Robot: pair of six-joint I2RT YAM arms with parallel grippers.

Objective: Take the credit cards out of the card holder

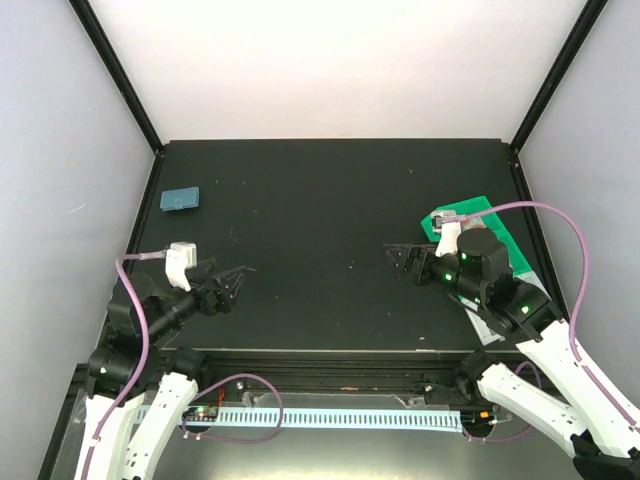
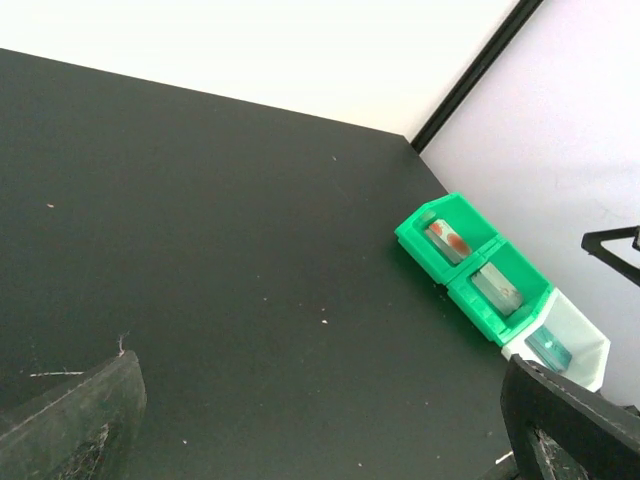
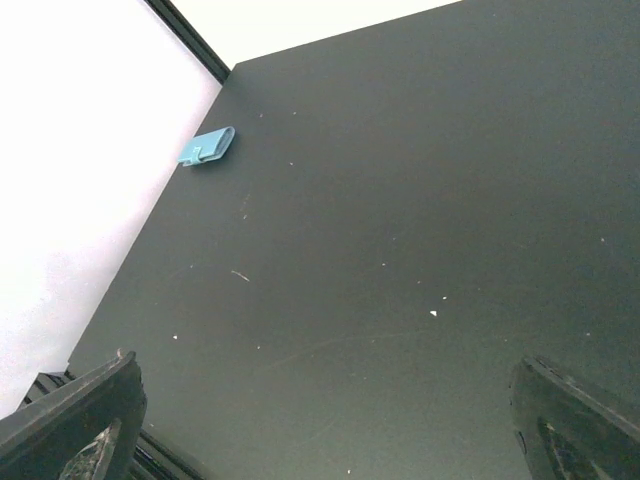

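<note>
Near-left of the counter (image 1: 320, 190): the left gripper (image 1: 232, 279) sits high, jaws spread wide, nothing between them. Opposite it, the right gripper (image 1: 398, 259) is equally wide and empty, its tips pointing toward the left gripper.

The card holder (image 1: 180, 199) lies flat on the counter, well apart from both. It is beyond the left gripper and off to its left, close to the wall edge. From the right wrist it sits far ahead, up and left (image 3: 207, 148).

The credit cards are out of the holder, in a tray (image 2: 475, 310) of three compartments in a row, ahead and right of the left gripper. The tray is just behind the right gripper, partly under that arm.
- white card, red blotch (image 2: 449, 240): farthest green compartment
- pale grey card (image 2: 495, 288): next green compartment
- teal card (image 2: 550, 348): white end compartment, nearest
</note>
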